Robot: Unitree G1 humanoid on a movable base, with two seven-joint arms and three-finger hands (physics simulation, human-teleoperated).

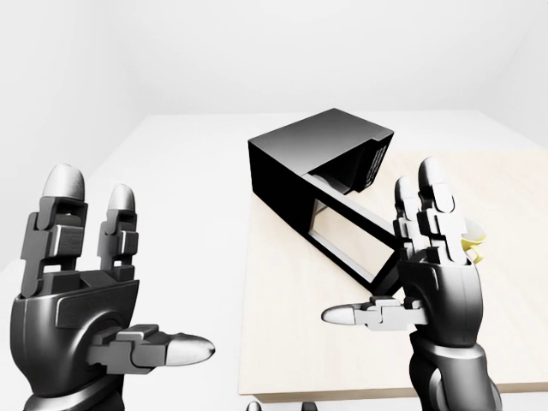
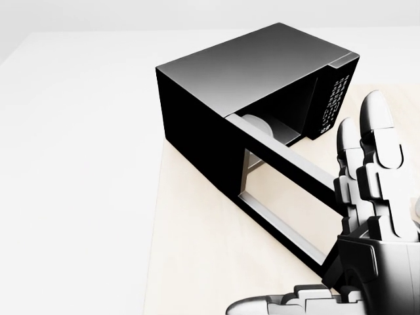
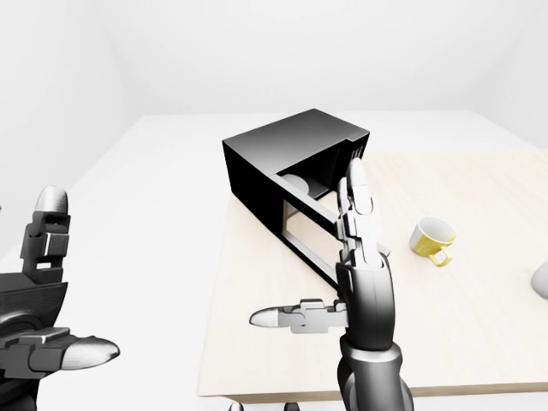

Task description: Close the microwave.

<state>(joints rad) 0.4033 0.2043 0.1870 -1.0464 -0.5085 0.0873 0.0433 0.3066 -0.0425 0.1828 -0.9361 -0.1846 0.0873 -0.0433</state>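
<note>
Microwave (image 2: 249,72) sits black and boxy at the left edge of the pale wooden table (image 3: 479,342), toward the far side, turned at an angle so its keypad (image 2: 333,105) faces the right of the head view. Its door (image 2: 282,203) is swung out, hinged at the left end of the cabinet and reaching toward the bottom right of the head view; the table shows through the window in the door, and a pale turntable (image 2: 257,125) shows in the cavity behind it.

The right hand (image 2: 367,216) stands upright with its fingers straight and close together and the thumb pointing left, gripping nothing. In the head view it covers the free end of the door; whether the fingers touch the door cannot be told. The left hand (image 1: 81,300) is raised at the left of the left-eye view, off the table's edge and over the white floor, its fingers likewise extended and empty, thumb pointing right.

A yellow mug with a white inside (image 3: 431,240) lies tipped on the table to the right of the microwave, well apart from it. A small grey object (image 3: 541,280) is cut off by the right border of the right-eye view.
</note>
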